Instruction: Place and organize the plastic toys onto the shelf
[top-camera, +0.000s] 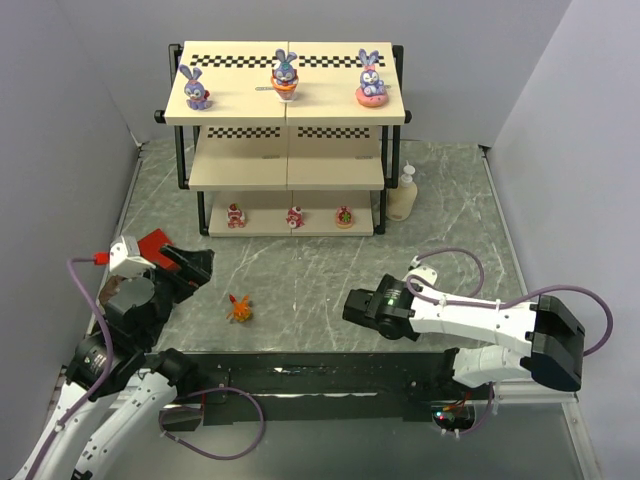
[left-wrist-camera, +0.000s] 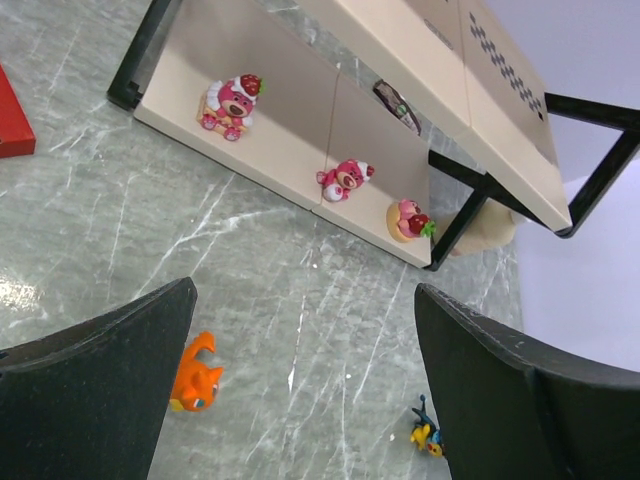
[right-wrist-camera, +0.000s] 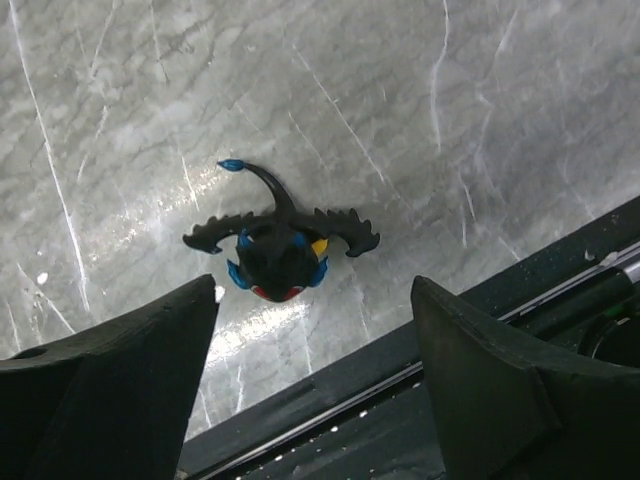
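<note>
The shelf (top-camera: 240, 112) stands at the back. Three purple-blue bunnies (top-camera: 196, 90) (top-camera: 285, 78) (top-camera: 370, 80) stand on its top board. Three red-pink figures (top-camera: 236, 216) (top-camera: 295, 217) (top-camera: 344, 217) stand on its bottom board, also in the left wrist view (left-wrist-camera: 232, 102). The orange creature (top-camera: 239, 309) lies on the table, by the left finger in the left wrist view (left-wrist-camera: 194, 378). The dark winged toy (right-wrist-camera: 282, 250) lies on the table just ahead of my open right gripper (right-wrist-camera: 315, 300), whose head (top-camera: 355, 308) hides it from the top. My left gripper (top-camera: 190, 268) is open and empty.
A cream pump bottle (top-camera: 403, 195) stands right of the shelf. A red block (top-camera: 158, 243) lies beside my left gripper. Grey walls close in both sides. A black strip (top-camera: 330, 375) runs along the table's near edge.
</note>
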